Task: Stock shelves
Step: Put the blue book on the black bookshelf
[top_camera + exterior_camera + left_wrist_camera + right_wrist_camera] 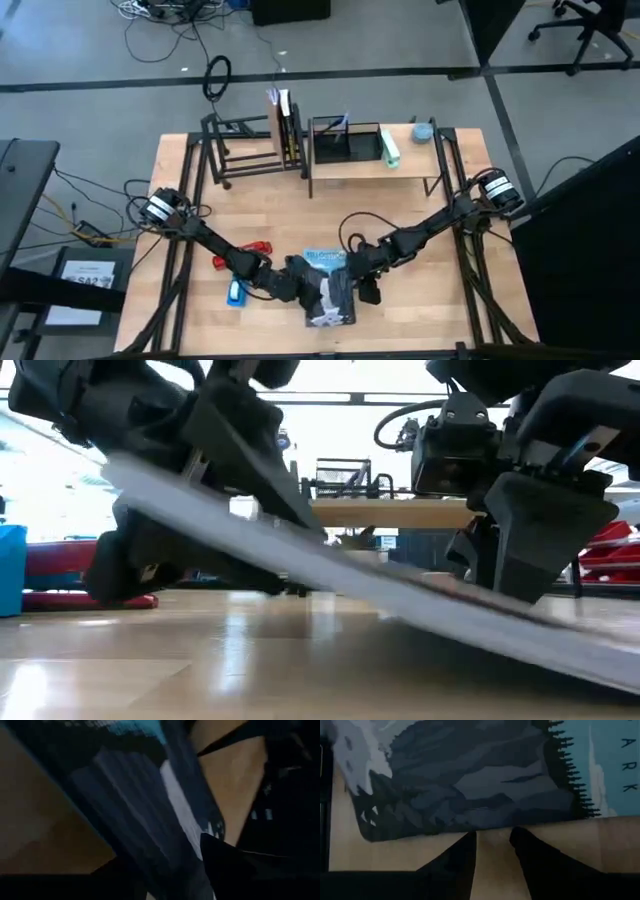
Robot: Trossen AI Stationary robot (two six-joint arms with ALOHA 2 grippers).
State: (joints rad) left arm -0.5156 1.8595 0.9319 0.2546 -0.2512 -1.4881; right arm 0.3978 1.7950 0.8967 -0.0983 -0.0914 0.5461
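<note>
A flat book [328, 290] with a blue and dark mountain cover lies near the table's front middle. In the low view the book [330, 575] slants, left edge raised, right edge [600, 655] down on the table. My left gripper [303, 287] is shut on the raised left edge. My right gripper [362, 284] stands open at the book's right edge [492, 826], table showing between its fingertips. At the far side stand the shelves: a black tube-frame rack [245, 150] holding upright books [285, 130], and a wood-top shelf [375, 168]. My left gripper pinches the book's left edge [170, 495], one finger [225, 862] on the cover and the other under the book. It comes from the table's left, slanting down. The left side is lifted while the right edge rests on the table. My right gripper's fingertips [520, 834] reach the book's right edge; I cannot tell if they touch it.
A black mesh organizer [345, 142], a green-and-white bottle [389, 148] and a small bluish thing [423, 130] sit on the wood top. A red object [248, 252] and a blue one [237, 293] lie left of the book. Bare table lies between book and shelves.
</note>
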